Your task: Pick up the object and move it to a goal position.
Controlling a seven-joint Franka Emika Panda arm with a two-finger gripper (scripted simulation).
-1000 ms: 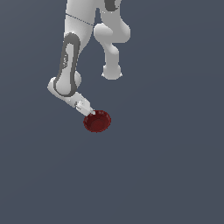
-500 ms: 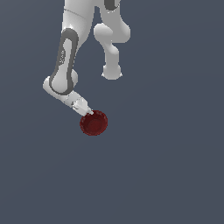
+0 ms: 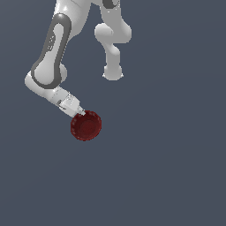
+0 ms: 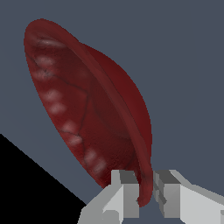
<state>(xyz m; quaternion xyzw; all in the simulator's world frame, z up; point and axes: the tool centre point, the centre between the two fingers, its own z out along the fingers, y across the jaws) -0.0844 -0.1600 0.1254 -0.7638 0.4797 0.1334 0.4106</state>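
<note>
the dark red bowl (image 3: 86, 126) hangs from the tip of the arm (image 3: 52, 53) in the exterior view, low and toward that view's left, with its round face turned toward the camera. the gripper (image 3: 78, 111) meets it at the upper edge of the rim, so the whole of the bowl lies beyond the jaws, outward along the line of the wrist. nothing shows whether it rests on the bench or is held clear of it; the ground is one flat grey with no shadow to read.

the wrist view settles what the exterior view cannot. there the gripper (image 4: 145, 192) has its two pale fingers (image 4: 124, 192) set on either side of the bowl's (image 4: 87, 109) thin rim, one on the inner face and one on the outer, clamped on that edge. the bowl stands on edge from the jaws, its broad disc running away from the fingers, its ridged inner wall lit.

no goal marker shows in either view, so which way the carry must go cannot be told. the grip is only on the rim, so the bowl could pivot between the fingers if the wrist swings hard.
</note>
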